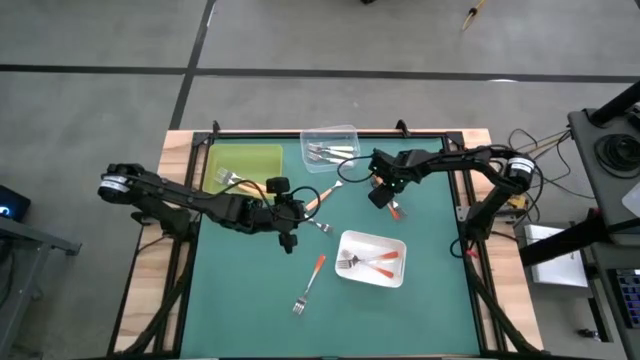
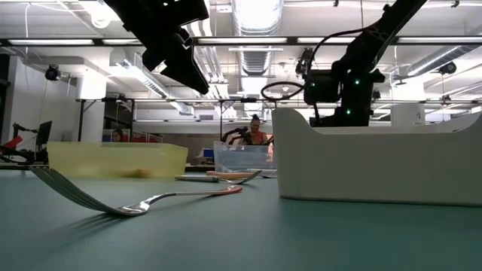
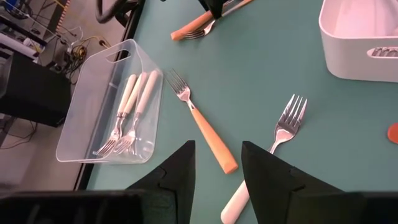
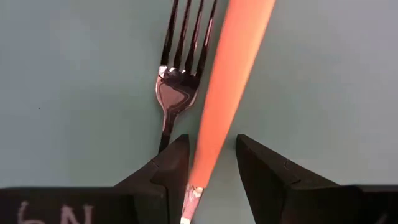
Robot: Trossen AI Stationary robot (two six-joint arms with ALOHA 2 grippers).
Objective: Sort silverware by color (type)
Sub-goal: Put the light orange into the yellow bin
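Note:
My right gripper [image 4: 212,140] points down over the mat's middle [image 1: 383,197], open, with a finger on either side of a red-orange fork's handle [image 4: 230,74]. Another fork's head [image 4: 177,68] lies on the mat beneath. My left gripper [image 3: 217,146] hovers open, left of centre [image 1: 297,213]. Just ahead of it lie a tan-handled fork [image 3: 208,127] and a white-handled fork [image 3: 273,149]. White-handled forks [image 3: 127,109] lie in the clear tray [image 1: 330,145], and red-orange ones [image 1: 380,262] lie in the white tray [image 1: 345,272]. One red-orange fork [image 1: 312,275] lies loose near the front. My right gripper comes from above, its fingers along the red-orange handle near the metal neck [image 4: 189,199]. The handle runs close along one finger's inner side [image 4: 180,162], with a gap to the other. Whether it touches that finger I cannot tell.
A yellow-green tray [image 1: 262,160] at the far left holds a fork [image 1: 228,180]. In the low view the white tray's wall [image 2: 376,162] hides my right gripper's fingertips. The loose fork [image 2: 143,203] lies in the foreground. Bare mat lies at the near left and near right.

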